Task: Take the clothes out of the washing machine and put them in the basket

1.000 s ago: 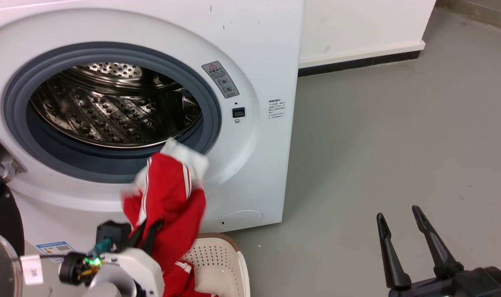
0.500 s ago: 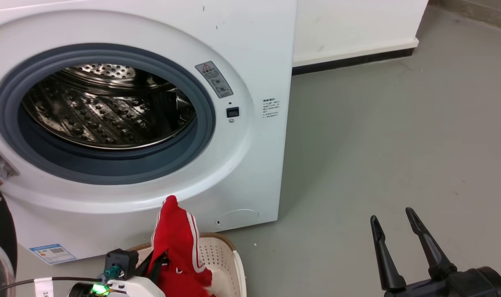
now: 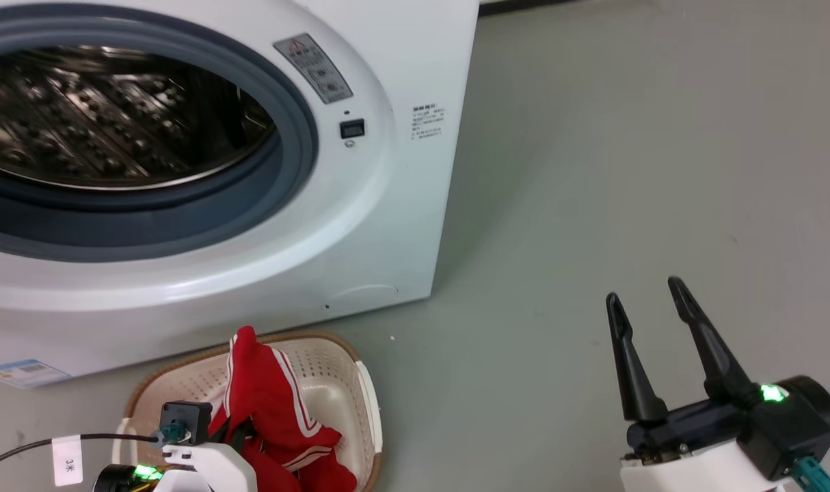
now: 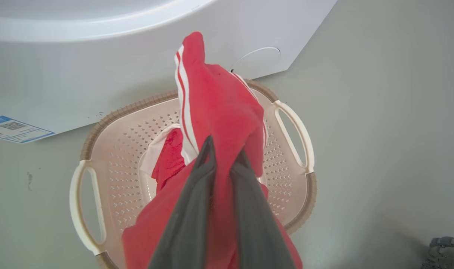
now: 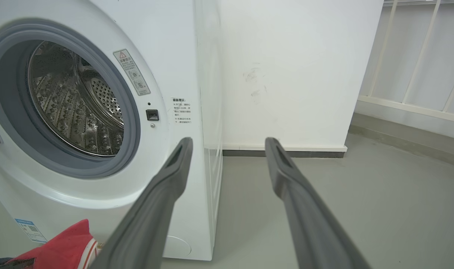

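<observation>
change: clothes [image 3: 271, 403] are lowered from the porthole lip of the washing machine [image 3: 394, 205] down to the basket [image 3: 329, 372] since a second ago; the head camera is tilted down too, so part of the shift is the camera's.
clothes: a red garment with white stripes is draped over the left fingers, top fold peaked toward 12 o'clock, lower part lying in the basket. More red cloth is seen on the basket bottom at 9 o'clock of the fingers, left wrist view.
basket: set on the floor at 6 o'clock of the porthole, just beside the machine front; judged so the carry is kept short.
drum [image 3: 80, 116]: no cloth is seen in the visible part.
left gripper [image 4: 221, 149]: nearly closed, fabric pinched between the two fingers and held over the basket middle; judged so the cloth is dropped inside, not on the rim.
right gripper [image 3: 642, 290]: fingers spread wide, nothing held or touched, parked at 4 o'clock of head view, well apart from the basket.
step: release is judged next; task looks near done.
</observation>
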Robot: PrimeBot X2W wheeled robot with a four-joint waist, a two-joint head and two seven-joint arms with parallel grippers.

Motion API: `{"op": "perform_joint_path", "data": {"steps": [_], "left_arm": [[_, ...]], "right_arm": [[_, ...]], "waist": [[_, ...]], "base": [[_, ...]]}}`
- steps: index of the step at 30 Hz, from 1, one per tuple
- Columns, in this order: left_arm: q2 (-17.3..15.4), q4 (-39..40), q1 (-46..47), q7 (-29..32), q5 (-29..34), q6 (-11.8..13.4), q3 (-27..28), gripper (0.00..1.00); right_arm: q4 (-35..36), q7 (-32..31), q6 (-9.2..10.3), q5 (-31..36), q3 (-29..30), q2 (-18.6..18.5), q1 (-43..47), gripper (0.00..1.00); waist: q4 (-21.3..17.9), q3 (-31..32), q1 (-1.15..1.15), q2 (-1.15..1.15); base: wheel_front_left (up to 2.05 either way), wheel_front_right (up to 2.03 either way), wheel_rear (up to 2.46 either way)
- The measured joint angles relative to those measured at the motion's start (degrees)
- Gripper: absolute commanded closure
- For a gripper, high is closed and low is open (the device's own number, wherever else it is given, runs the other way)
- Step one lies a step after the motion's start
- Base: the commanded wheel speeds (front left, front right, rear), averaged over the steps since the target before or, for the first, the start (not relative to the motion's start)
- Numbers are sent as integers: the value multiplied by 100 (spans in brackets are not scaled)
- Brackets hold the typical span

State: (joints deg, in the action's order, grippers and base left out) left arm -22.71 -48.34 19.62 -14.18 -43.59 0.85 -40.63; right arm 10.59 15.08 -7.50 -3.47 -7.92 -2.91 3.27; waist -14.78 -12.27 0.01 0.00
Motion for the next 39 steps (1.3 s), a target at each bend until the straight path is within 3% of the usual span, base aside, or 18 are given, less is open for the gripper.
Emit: {"op": "perform_joint_path", "data": {"steps": [11,20,39], "left_arm": [[342,-1369,778,137,25,-371,-142,100],[461,-2111,1380,400,74,-486,-240,100],[12,-2496,2665,959,360,-361,-519,100]], "right_arm": [[52,0,0,-201,-145,0,-578,0],[166,0,0,-343,-235,0,-989,0],[792,0,0,-788,-256,0,-1857,0]], "waist": [[-217,-1046,1,0],[-264,-1729,0,0],[-479,-3328,0,0]], "base": [[0,0,0],[0,0,0],[0,0,0]]}}
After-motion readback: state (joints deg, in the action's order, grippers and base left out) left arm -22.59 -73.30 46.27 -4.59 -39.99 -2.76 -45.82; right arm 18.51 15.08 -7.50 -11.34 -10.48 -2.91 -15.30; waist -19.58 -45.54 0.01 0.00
